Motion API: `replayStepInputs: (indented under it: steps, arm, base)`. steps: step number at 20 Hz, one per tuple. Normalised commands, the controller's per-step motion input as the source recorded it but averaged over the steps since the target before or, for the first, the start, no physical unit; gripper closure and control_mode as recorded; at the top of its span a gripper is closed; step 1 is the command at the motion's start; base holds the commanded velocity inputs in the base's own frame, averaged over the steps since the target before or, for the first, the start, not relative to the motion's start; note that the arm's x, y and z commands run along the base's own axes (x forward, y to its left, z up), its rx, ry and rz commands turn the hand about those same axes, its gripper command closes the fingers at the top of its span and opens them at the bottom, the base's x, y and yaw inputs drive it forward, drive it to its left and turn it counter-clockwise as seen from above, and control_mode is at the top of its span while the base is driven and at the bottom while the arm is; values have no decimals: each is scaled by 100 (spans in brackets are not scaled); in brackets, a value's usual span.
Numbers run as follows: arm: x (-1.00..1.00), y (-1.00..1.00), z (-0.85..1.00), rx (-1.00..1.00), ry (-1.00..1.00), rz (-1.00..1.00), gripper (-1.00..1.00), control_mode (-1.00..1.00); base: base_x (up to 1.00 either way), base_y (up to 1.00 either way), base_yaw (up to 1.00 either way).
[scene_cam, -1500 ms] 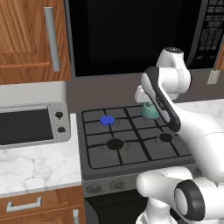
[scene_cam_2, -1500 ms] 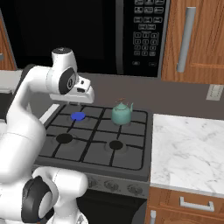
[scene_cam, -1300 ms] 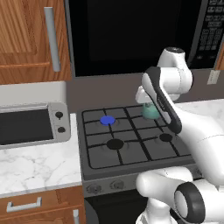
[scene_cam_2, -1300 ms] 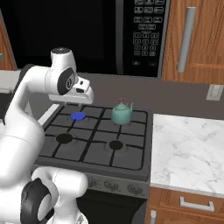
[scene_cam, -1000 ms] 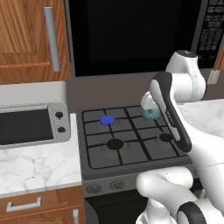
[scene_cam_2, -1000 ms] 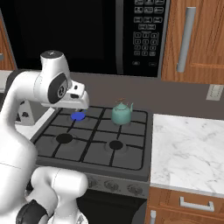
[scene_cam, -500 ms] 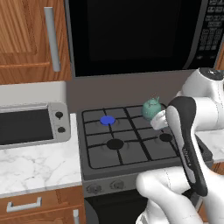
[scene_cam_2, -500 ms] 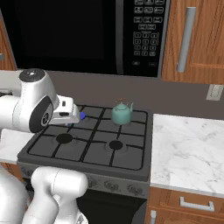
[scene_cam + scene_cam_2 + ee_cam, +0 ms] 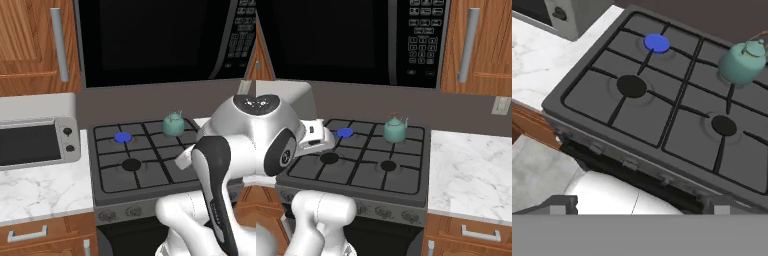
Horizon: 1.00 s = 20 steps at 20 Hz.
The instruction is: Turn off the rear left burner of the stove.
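Note:
The stove is a dark grey four-burner cooktop with black grates. Its rear left burner shows a flat bright blue disc. A row of small round knobs runs along the front panel. My gripper hangs above and in front of the stove's front edge, looking down over the knob row and the burners. Its dark fingertips stand far apart with nothing between them, so it is open. My white hand hovers in front of the cooktop, near its middle.
A teal kettle sits on the rear right burner. A silver toaster oven stands on the marble counter left of the stove. A black microwave hangs above. Marble counter lies to the right.
My arm has swung back from above the rear burners toward the stove's front and dropped lower. The burner, knobs and kettle have not moved.

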Motion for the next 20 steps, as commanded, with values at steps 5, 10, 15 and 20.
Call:
replayStepInputs:
  steps: [5,10,15,20]
  arm:
    - [-6,43,-9,-15,0,6,-100,-100]
    - [-15,32,-14,-10,0,6,-100,-100]
    - [-30,23,-28,-8,0,7,-100,-100]
    - [-29,15,-42,-7,0,6,-100,-100]
  base:
    - [0,0,0]
    - [0,0,0]
    - [0,0,0]
    - [0,0,0]
